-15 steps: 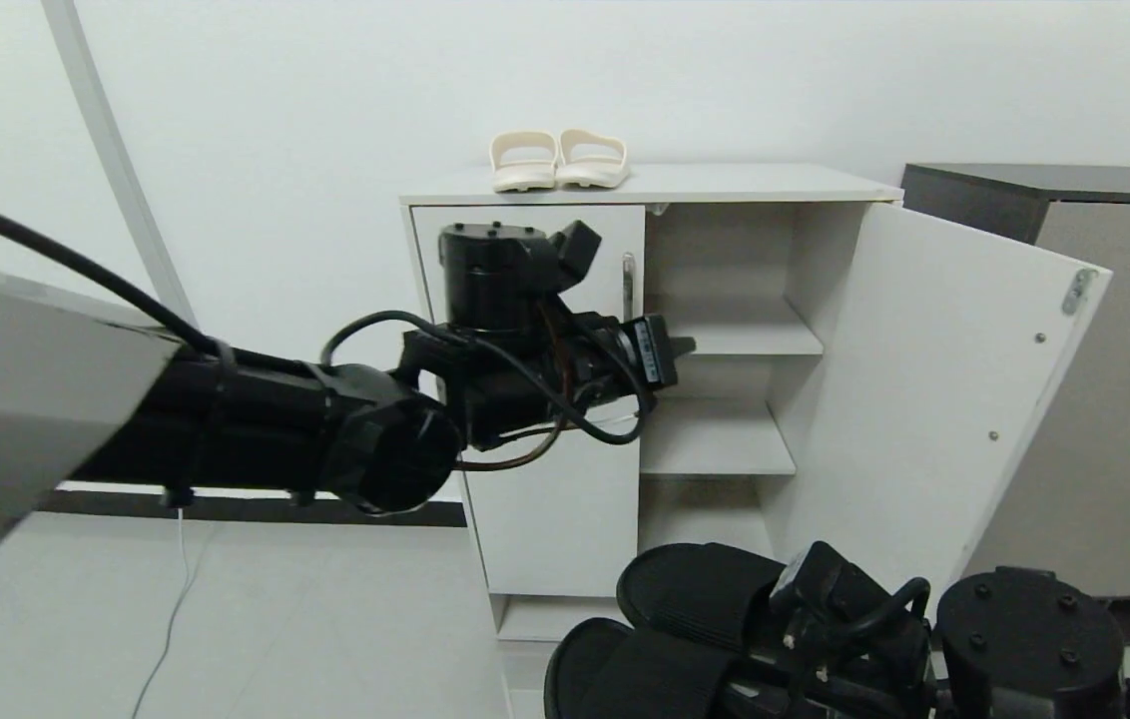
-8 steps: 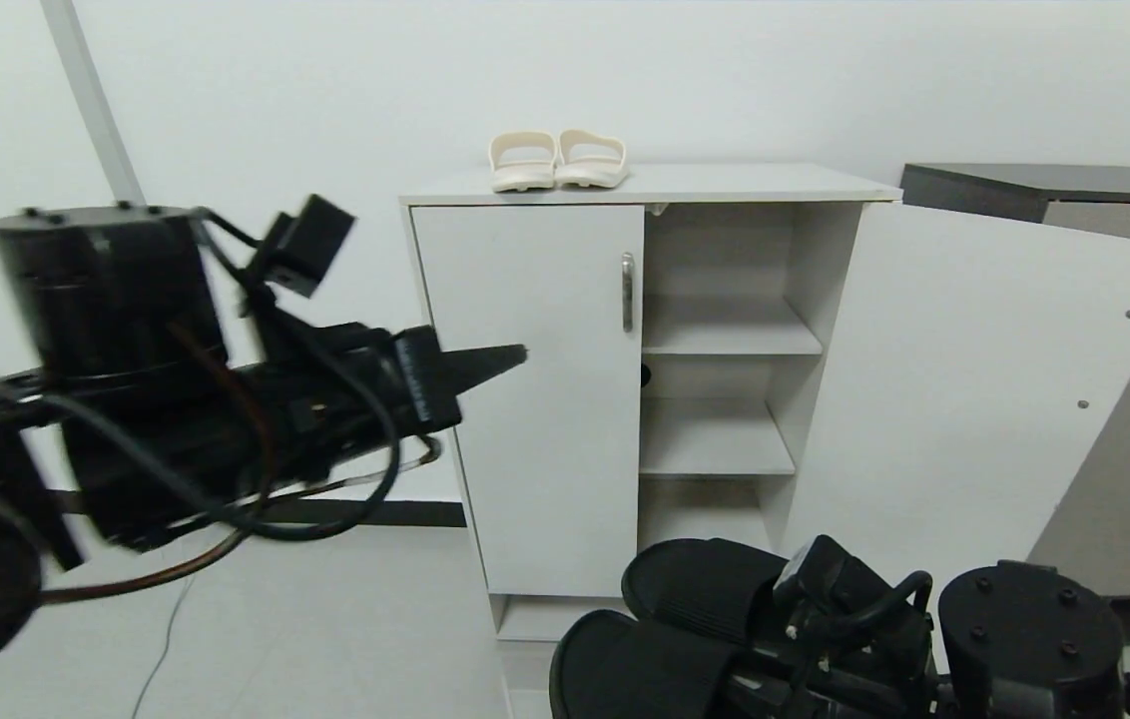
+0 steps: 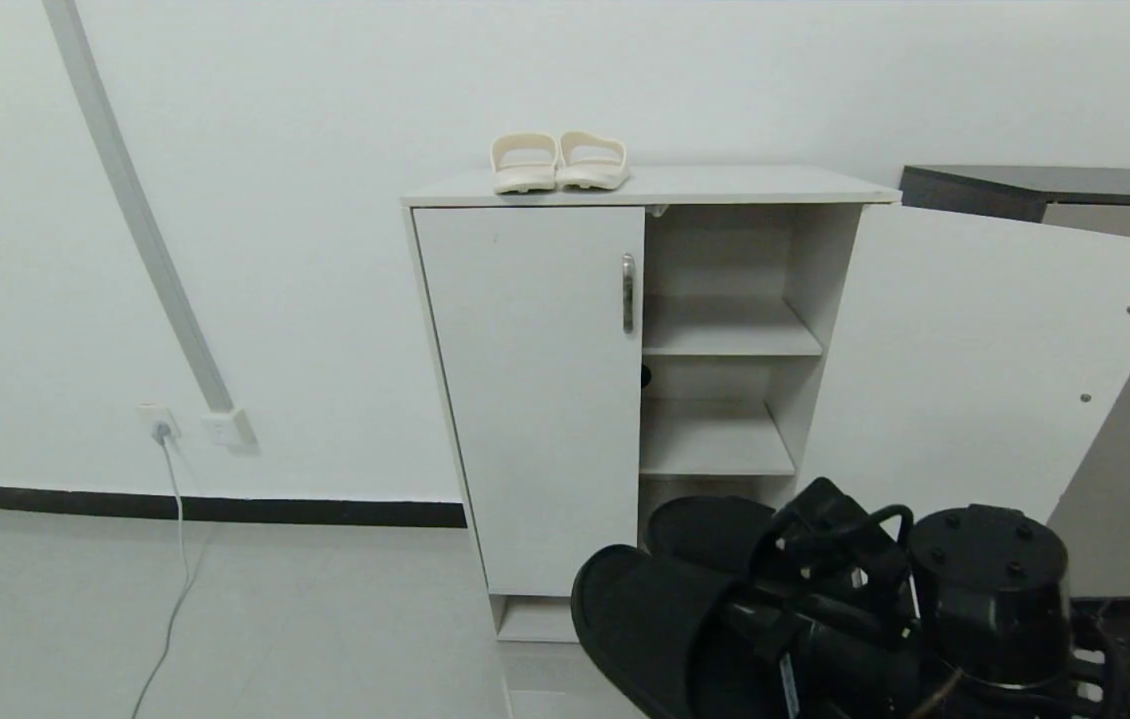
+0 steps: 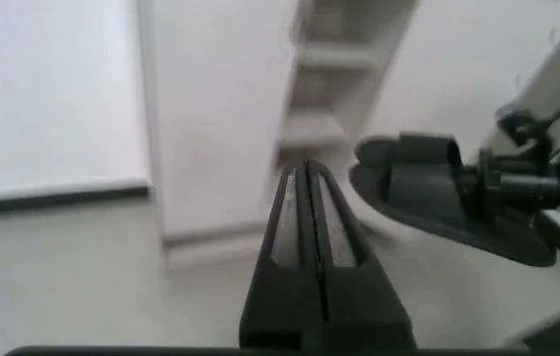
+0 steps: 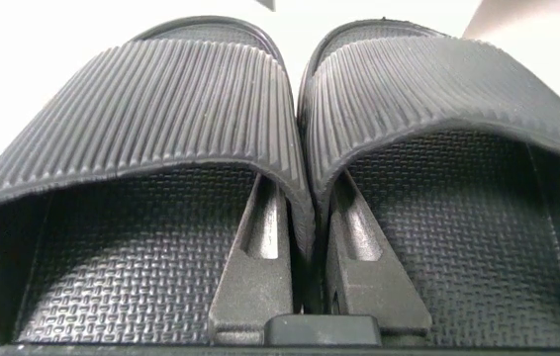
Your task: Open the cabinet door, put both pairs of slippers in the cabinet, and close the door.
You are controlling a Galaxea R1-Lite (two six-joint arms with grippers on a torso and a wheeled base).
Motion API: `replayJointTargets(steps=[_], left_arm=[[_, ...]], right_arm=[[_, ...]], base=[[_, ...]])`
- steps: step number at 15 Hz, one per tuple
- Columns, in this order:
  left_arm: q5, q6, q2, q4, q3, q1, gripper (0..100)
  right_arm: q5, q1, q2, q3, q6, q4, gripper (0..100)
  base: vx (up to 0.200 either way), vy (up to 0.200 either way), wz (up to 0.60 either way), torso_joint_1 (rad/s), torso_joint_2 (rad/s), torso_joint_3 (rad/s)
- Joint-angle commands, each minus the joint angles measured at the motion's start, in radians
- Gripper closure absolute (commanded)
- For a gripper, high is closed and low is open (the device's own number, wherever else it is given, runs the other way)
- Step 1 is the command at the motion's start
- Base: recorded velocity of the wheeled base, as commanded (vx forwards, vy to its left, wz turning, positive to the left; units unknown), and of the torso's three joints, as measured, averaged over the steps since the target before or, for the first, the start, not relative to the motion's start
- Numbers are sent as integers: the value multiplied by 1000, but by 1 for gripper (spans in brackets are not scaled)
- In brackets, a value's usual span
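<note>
A pair of black slippers [image 3: 660, 624] hangs low in front of the white cabinet [image 3: 535, 399], held side by side. My right gripper [image 5: 305, 247] is shut on their inner walls, one finger under each strap. In the head view my right gripper [image 3: 785, 614] sits behind the slippers, just below the open compartment. The right door [image 3: 974, 369] stands wide open, showing bare shelves [image 3: 715, 444]; the left door is closed. A cream pair of slippers [image 3: 558, 162] rests on the cabinet top. My left gripper [image 4: 310, 203] is shut and holds nothing, low and to the left, facing the black slippers [image 4: 438, 193].
A dark grey cabinet [image 3: 1114, 200] stands right behind the open door. A wall socket with a hanging cable [image 3: 164, 431] is at the left. Bare floor [image 3: 276, 619] lies left of the cabinet.
My left arm pulled back from the cabinet front, leftward and down to the picture's edge. The right door swung wider open. My right gripper lifted the black slippers slightly toward the opening.
</note>
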Motion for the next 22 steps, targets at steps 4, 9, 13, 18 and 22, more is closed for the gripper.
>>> replayJointTargets(steps=[4,9,13,18,22], left_arm=[[167,91,-305,108,123,203,100],[259,170,-495,101,339,382,100],[199,195,-555,-108,520,375,100],[-69,256,-555,-105,539,375,100],[-63,213,-555,-105,539,373,100]], right_arm=[[-203,-99,174,-176,72,-1,100],[-215,-103,185,-178,70,0,100],[-275,-119,248,-230,73,-3,100],[-346,-120,349,-311,75,-3,100],[-614,-108,570,-526,128,-3,100]], base=[[0,0,0,0,0,0],[0,0,0,0,0,0],[0,0,0,0,0,0],[0,0,0,0,0,0],[0,0,0,0,0,0]])
